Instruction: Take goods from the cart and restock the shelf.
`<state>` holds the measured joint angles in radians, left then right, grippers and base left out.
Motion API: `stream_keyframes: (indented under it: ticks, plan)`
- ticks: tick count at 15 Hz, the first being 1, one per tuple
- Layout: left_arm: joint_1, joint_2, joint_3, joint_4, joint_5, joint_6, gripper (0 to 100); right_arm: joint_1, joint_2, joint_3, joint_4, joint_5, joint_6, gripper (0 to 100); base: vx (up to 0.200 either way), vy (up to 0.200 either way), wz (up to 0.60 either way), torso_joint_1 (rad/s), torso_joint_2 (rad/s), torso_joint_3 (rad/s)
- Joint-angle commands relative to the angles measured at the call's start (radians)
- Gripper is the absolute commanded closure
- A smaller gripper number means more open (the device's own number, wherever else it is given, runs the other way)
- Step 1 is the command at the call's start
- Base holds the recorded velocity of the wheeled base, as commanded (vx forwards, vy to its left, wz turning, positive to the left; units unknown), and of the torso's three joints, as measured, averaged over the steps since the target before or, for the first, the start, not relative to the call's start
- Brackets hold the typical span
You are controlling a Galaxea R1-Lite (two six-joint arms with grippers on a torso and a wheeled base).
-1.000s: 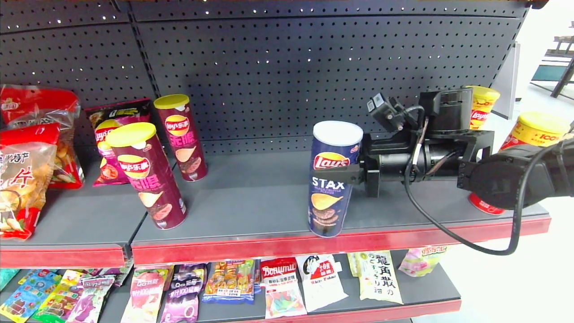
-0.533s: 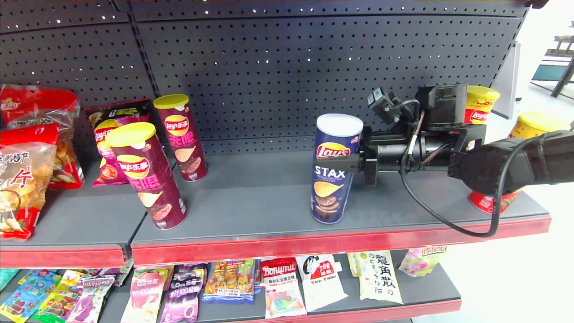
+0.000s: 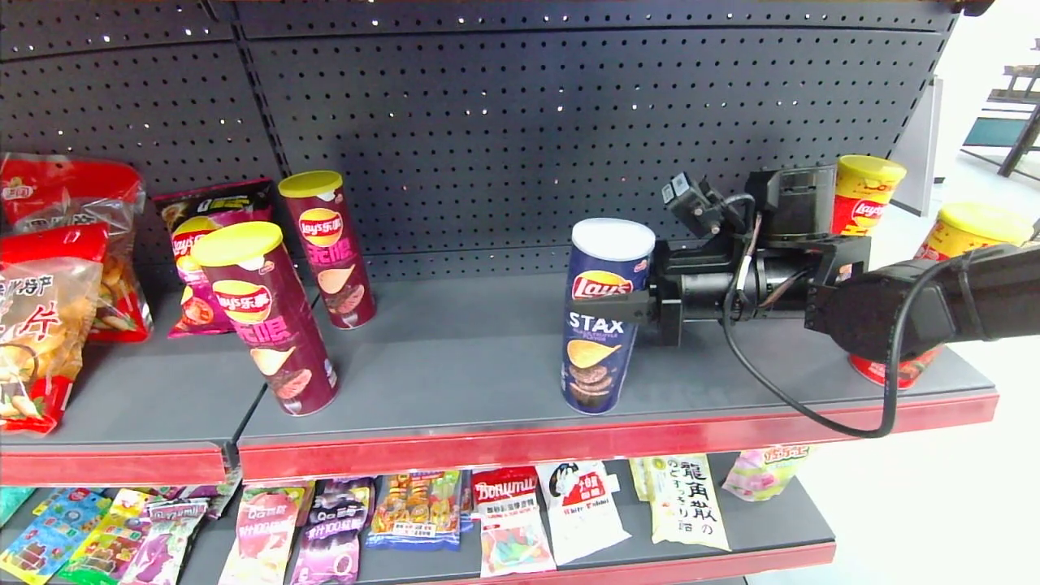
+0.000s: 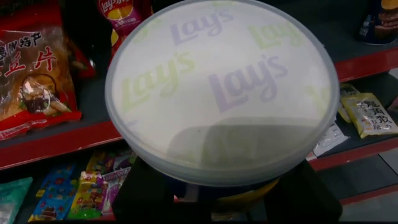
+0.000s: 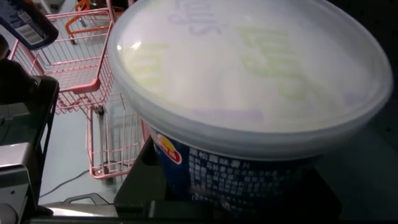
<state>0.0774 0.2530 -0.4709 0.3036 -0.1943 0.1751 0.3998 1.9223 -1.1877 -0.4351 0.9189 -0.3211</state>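
Nearest: left gripper [image 4: 221, 198], clasped around a second can [image 4: 221, 93] just under its pale lid, held out in front of the shelving. Item: pink wire cart [image 5: 74, 62], on the floor, away from the shelf. Item: lower tier of flat packets [image 3: 504, 512], not concerned. Item: shelf [image 3: 487, 357], grey deck with red lip [image 3: 406, 451]. Item, the task's thing: blue can [image 3: 597, 361], white-lidded, just behind the lip, right of centre, leaning slightly; whether its base sits fully on the deck cannot be told. Item: right gripper [image 3: 621, 310], entering from the right, grasping the blue can at mid-height, one finger across its front. Step in hand, by judgement: setting down. To do it well: bring the can plumb, seat the base flat and clear of the lip, loosen the jaws only once the deck bears it, then draw off rightward without dragging the label; a tall narrow can tips readily. Item: two maroon cans [image 3: 264, 317], left, one behind the other. Item: yellow-lidded cans [image 3: 865, 195], behind the right arm; mind them on withdrawal. Item: snack bags [image 3: 49, 301], far left. Rearmost: pegboard [image 3: 528, 122].
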Motion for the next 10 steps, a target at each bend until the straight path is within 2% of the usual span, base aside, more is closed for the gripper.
stream_keyframes:
  ticks: [1, 4, 10]
  plan:
    - [0.001, 0.002, 0.000, 0.000, -0.001, 0.000, 100, 0.001, -0.006, 0.016, 0.004, 0.000, -0.003, 100, 0.000, 0.000, 0.00, 0.000, 0.00, 0.000]
    - [0.001, 0.002, 0.000, 0.000, -0.001, 0.000, 100, 0.001, 0.012, 0.022, -0.005, -0.002, -0.039, 100, 0.000, 0.000, 0.00, 0.000, 0.00, 0.000]
    - [0.001, -0.001, 0.000, 0.000, 0.001, 0.000, 100, 0.001, 0.012, 0.016, -0.002, 0.015, -0.029, 100, 0.000, 0.000, 0.00, 0.000, 0.00, 0.000]
